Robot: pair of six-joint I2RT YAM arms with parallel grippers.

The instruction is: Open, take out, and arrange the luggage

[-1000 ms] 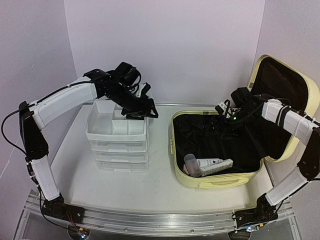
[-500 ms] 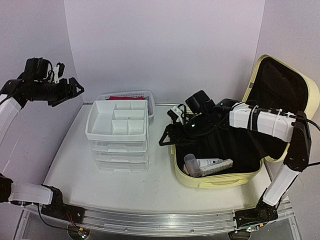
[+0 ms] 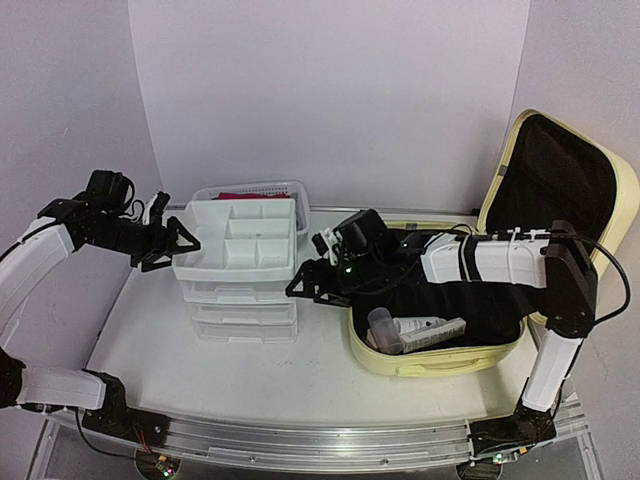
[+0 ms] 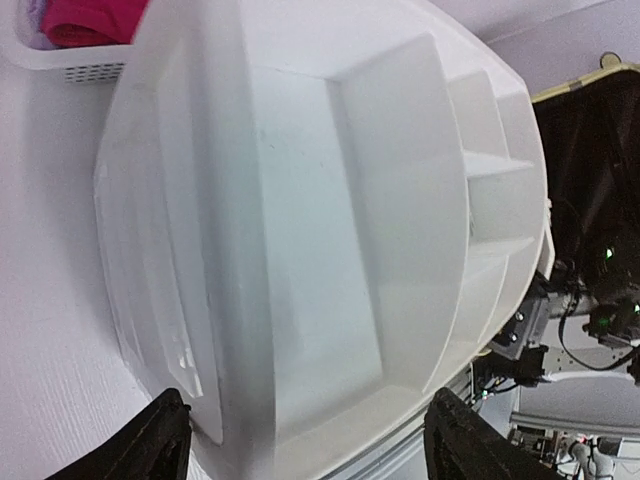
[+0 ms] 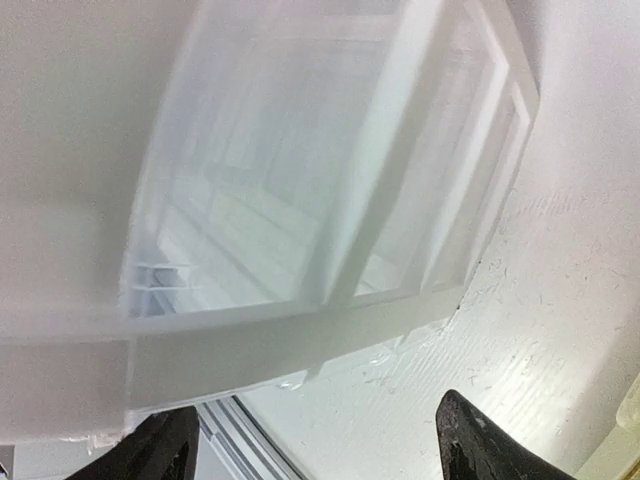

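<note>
The luggage [image 3: 432, 363], a pale yellow hard-shell suitcase, lies open at the right with its lid [image 3: 622, 190] standing up and its black lining showing. A clear bottle [image 3: 381, 327], a white tube [image 3: 420, 325] and a small box [image 3: 446, 334] lie in its front part. My left gripper [image 3: 172, 245] is open and empty at the left side of the white drawer organizer [image 3: 240, 250]. My right gripper [image 3: 308, 284] is open and empty at the organizer's right side, outside the suitcase. In the left wrist view the organizer [image 4: 300, 200] fills the space beyond the gripper [image 4: 312, 450].
A white mesh basket [image 3: 283, 187] with a red cloth [image 3: 245, 196] stands behind the organizer; it also shows in the left wrist view [image 4: 60, 62]. The right wrist view shows the organizer's side [image 5: 320, 200] and the white table [image 5: 560, 300]. The table [image 3: 250, 385] ends at a metal rail in front.
My left arm moved left from above the organizer to its left side. My right arm swung left out of the suitcase to the organizer's right side. Both grippers stayed open.
</note>
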